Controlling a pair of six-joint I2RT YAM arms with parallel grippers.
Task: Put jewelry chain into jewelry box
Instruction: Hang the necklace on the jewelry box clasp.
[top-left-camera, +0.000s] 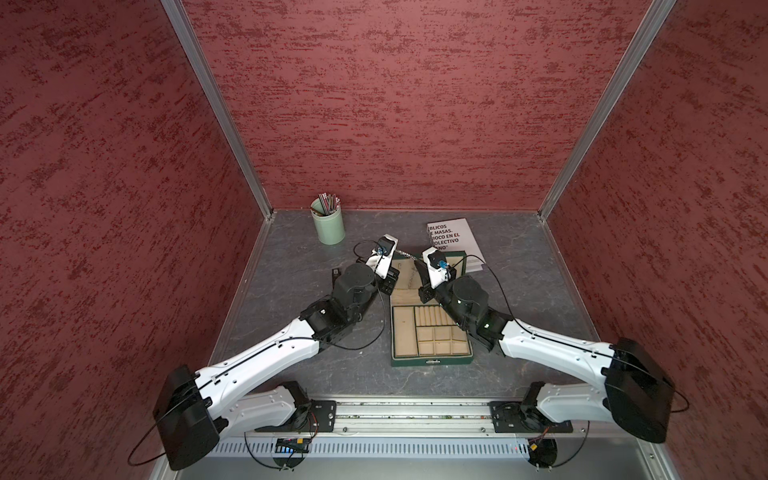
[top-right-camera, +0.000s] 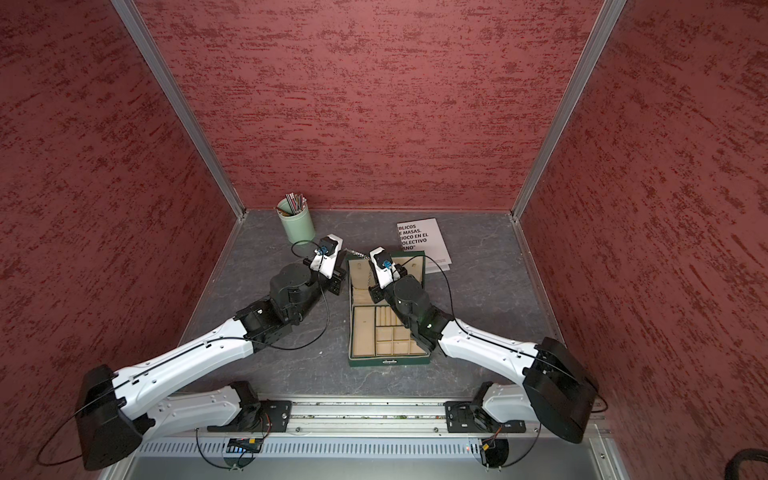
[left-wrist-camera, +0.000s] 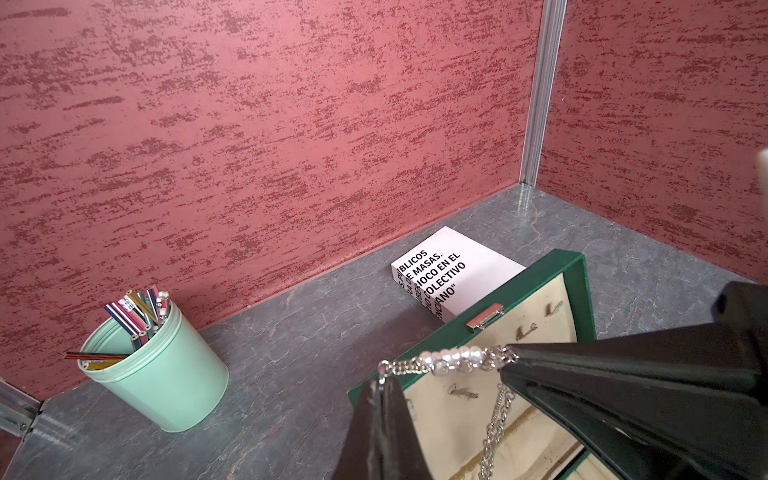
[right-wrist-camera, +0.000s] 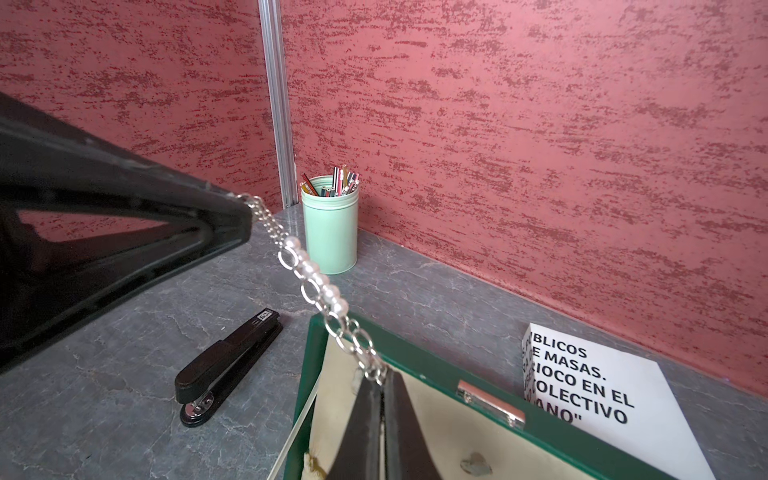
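The jewelry chain (left-wrist-camera: 449, 359), silvery links with a row of pale beads, is stretched taut between my two grippers above the far edge of the jewelry box lid (left-wrist-camera: 519, 286). My left gripper (left-wrist-camera: 384, 376) is shut on one end. My right gripper (right-wrist-camera: 382, 376) is shut on the chain (right-wrist-camera: 316, 282) further along, and a loose length hangs from it in front of the lid's beige lining. In both top views the chain (top-left-camera: 405, 254) (top-right-camera: 356, 252) spans the gap between the grippers. The dark green jewelry box (top-left-camera: 432, 360) (top-right-camera: 390, 362) lies open, its compartments partly hidden under the right arm.
A mint green cup of pencils (top-left-camera: 328, 226) stands at the back left. A white book with black lettering (top-left-camera: 453, 237) lies behind the box, touching the lid. A black stapler (right-wrist-camera: 228, 365) lies on the grey table left of the box. Red walls enclose three sides.
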